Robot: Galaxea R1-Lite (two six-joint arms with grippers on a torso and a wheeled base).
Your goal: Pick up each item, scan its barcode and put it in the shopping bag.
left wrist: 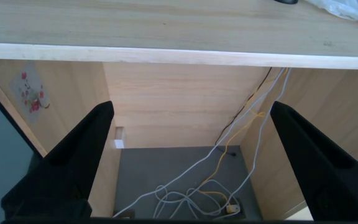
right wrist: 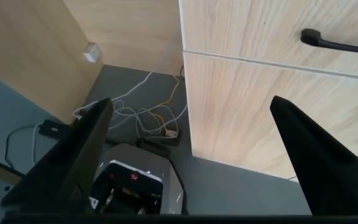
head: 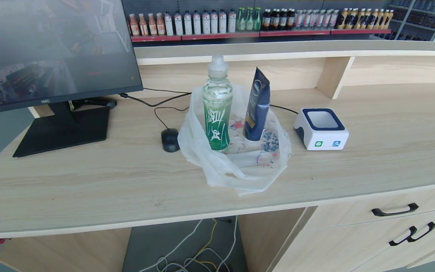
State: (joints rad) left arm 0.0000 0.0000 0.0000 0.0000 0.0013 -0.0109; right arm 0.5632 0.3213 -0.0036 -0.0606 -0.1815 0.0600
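Seemingly the job is at or near its end. In the head view, a green drink bottle [head: 217, 109] and a dark blue pouch [head: 257, 105] stand upright, side by side, inside the spread-open white shopping bag [head: 240, 170] on the worktop [head: 391, 151], with the plastic rumpled around their bases. The white barcode scanner [head: 321, 128] sits just beside the bag, on the robot's right, with nothing over its window; a black mouse [head: 170, 139] and a monitor [head: 51, 49] lie on the other side. Whether both goods were scanned cannot be told from here. In the left wrist view the left hand [left wrist: 191, 112] hangs released, fingers wide apart and holding nothing, below the worktop's front edge and over loose cables [left wrist: 216, 180]. In the right wrist view the right hand [right wrist: 191, 102] is likewise spread and unladen, low beside a drawer front [right wrist: 260, 93]. I judge little is left beyond confirming the bagging.
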